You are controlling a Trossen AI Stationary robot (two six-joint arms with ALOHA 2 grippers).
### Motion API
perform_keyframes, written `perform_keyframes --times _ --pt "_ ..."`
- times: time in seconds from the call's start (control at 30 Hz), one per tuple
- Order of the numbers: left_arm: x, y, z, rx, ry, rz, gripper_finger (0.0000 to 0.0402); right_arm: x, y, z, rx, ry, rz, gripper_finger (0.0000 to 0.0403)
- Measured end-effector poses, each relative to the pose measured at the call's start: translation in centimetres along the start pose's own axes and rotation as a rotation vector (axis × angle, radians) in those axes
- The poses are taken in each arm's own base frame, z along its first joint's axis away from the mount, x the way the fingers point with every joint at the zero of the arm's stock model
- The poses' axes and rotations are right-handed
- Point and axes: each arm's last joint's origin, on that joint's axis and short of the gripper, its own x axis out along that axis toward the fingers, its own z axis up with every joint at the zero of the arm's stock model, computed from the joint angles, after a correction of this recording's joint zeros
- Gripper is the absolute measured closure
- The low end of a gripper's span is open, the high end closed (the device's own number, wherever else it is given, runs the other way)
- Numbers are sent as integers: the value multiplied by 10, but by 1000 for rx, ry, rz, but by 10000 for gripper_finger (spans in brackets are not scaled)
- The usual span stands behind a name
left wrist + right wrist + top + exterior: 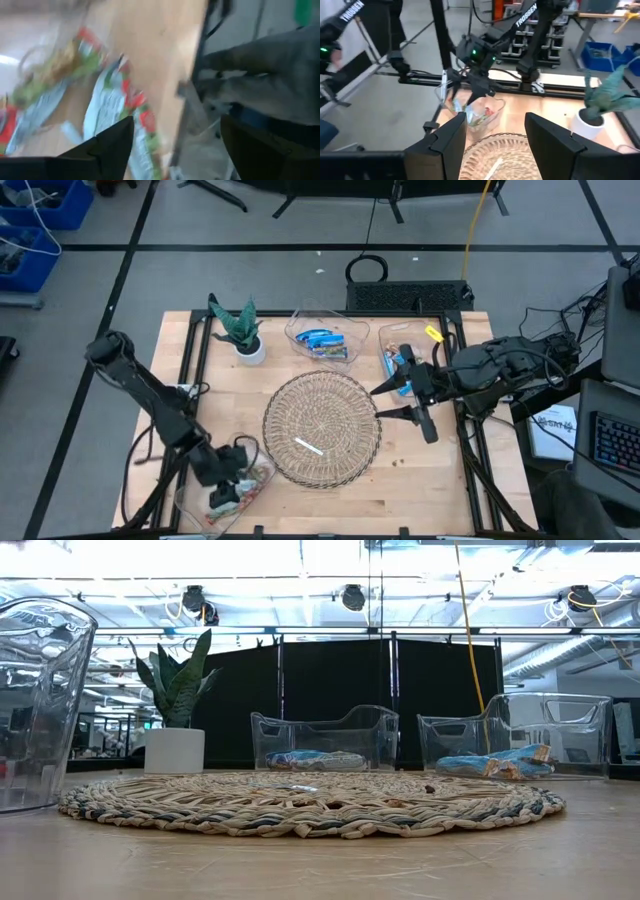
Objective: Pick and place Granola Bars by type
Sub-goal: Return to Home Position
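Dark left tool (228, 482) above bin (186, 502), right tool (388, 402) beside mat (310, 400)

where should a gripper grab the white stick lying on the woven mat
At its middle, coming straight down from above. The white stick lies flat and slanted on the woven mat, with no raised end to catch, so the fingers probably need turning to close across its thin width.

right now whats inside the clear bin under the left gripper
Several granola bars in red, green and white wrappers; the left gripper above covers part of the clear bin, so no count.
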Motion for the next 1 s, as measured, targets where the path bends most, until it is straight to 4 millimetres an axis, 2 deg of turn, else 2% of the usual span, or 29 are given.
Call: perform_keyframes --times 0.1,0.3,0.43,0.57,0.63,0.77,0.87,1.0 --pt "-24 -8 21 48 -97 -77 92 0 -1 0 -4 -3 -26 211" --pt "-92 -14 55 137 -377 -200 92 0 -1 2 -15 -19 -21 212" --pt "-138 -12 53 396 -578 -214 100 -3 -1 -1 27 5 -24 211" --pt "-171 -3 39 595 -809 -103 102 -7 -3 -5 26 49 -33 213" --pt "-181 3 33 594 -881 -63 98 -8 -3 -6 31 50 -35 212" --pt "-189 15 24 599 -927 -20 90 -11 -6 -17 12 45 -114 209" --pt "-188 20 21 643 -934 -4 86 -11 -8 -33 20 4 -190 210" --pt "-184 26 18 706 -955 19 86 -14 -11 -61 32 -112 -143 213"
